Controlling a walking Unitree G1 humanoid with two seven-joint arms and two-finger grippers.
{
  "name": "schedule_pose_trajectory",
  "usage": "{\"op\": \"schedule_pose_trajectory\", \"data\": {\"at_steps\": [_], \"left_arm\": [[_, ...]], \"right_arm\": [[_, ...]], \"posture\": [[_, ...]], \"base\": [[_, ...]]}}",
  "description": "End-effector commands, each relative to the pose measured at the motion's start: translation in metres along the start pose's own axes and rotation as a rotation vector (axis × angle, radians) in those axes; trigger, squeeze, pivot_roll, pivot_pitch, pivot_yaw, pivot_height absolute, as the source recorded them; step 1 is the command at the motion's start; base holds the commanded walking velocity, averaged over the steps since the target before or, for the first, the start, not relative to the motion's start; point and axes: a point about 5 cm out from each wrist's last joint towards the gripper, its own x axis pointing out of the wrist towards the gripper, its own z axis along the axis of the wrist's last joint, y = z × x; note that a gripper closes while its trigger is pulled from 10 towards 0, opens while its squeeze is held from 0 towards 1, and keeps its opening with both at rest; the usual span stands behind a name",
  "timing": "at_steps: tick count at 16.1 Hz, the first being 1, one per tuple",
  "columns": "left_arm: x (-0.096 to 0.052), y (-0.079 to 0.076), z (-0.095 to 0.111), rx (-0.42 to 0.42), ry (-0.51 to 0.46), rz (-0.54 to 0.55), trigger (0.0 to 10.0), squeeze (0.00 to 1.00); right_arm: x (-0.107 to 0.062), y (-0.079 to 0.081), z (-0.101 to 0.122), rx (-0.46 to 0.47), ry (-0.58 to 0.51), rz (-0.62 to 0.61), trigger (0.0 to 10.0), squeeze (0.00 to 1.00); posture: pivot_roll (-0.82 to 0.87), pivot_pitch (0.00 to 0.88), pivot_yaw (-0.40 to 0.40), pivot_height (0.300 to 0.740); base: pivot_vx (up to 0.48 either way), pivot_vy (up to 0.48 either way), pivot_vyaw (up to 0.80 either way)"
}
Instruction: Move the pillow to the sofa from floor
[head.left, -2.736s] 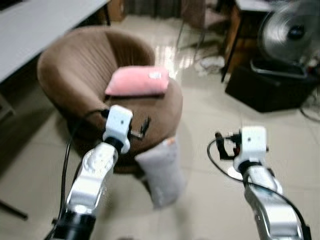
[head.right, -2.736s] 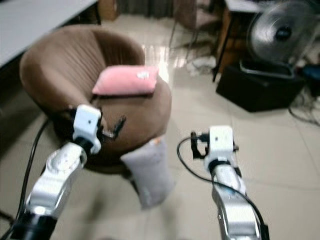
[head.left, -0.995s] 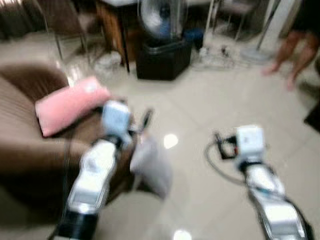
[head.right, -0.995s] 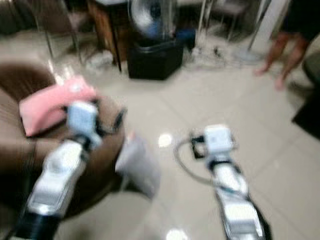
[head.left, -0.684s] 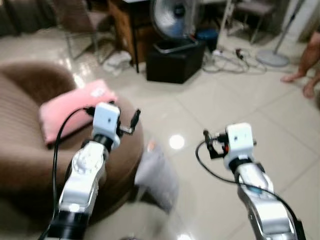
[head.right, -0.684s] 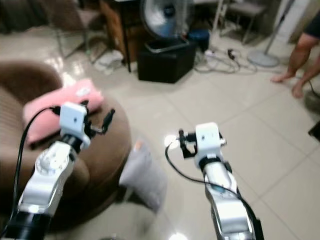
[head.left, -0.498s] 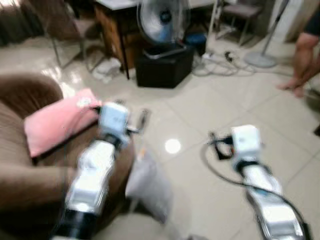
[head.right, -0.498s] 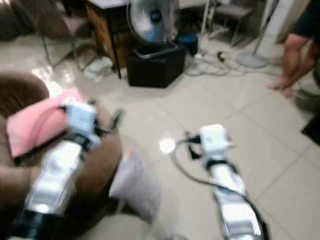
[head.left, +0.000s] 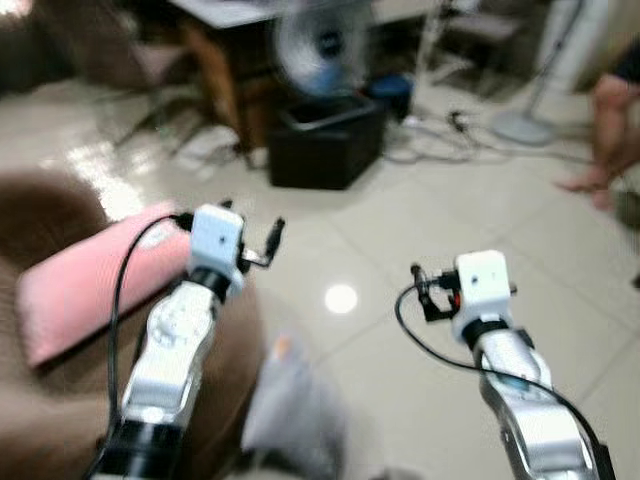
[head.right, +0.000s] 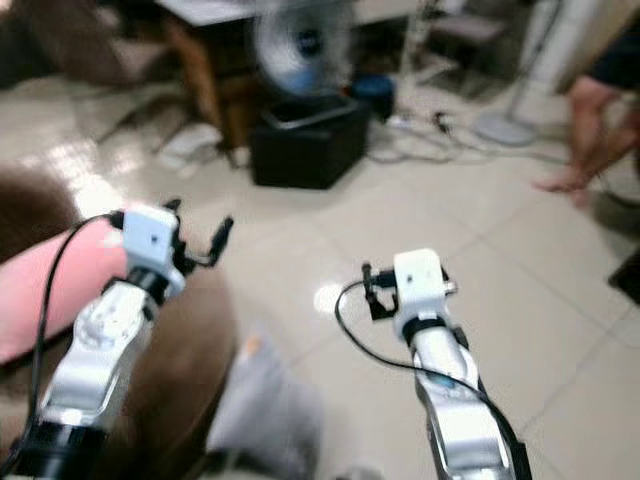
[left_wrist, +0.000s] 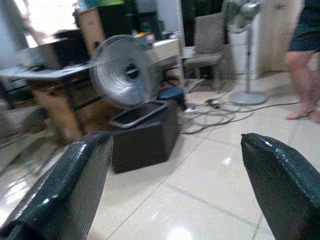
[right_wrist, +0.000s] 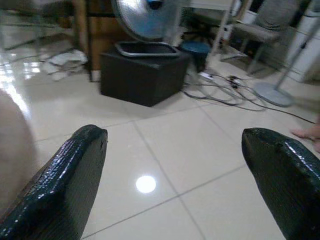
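Now, by the sofa (head.left: 60, 400):
Grey pillow (head.left: 290, 420): on floor against it.
Pink pillow (head.left: 90, 280): on seat.
Left hand (head.left: 268, 240): wide open, empty.
Right hand (head.left: 420, 285): wide open, empty.

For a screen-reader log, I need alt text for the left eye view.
Both grippers, left gripper and right gripper, are raised and empty over a tiled floor. A grey pillow leans against a brown sofa holding a pink pillow.

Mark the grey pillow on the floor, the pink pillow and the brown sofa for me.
grey pillow (head.left: 290, 415): left eye view, middle of its blurred body.
pink pillow (head.left: 85, 290): left eye view, its top face.
brown sofa (head.left: 60, 400): left eye view, seat front.
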Motion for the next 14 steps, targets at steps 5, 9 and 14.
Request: {"op": "schedule_pose_trajectory", "data": {"at_steps": [5,9,14], "left_arm": [[-0.004,-0.005,-0.01,-0.006,0.049,-0.057,10.0,0.0],[-0.006,-0.007,-0.014,-0.005,0.063,-0.073,10.0,0.0],[-0.008,-0.012,-0.016,0.007,0.071,-0.113,10.0,0.0]], "right_arm": [[-0.003,0.0,-0.006,0.007,0.038,0.028,10.0,0.0],[-0.005,0.002,-0.009,0.004,0.048,0.047,10.0,0.0],[-0.007,0.004,-0.012,0.001,0.057,0.06,10.0,0.0]], "posture": [[-0.04,0.012,0.024,0.675],[-0.04,0.003,0.024,0.64],[-0.04,0.0,0.025,0.585]], "base": [[0.0,0.0,0.0],[0.0,0.0,0.0],[0.0,0.0,0.0]]}}
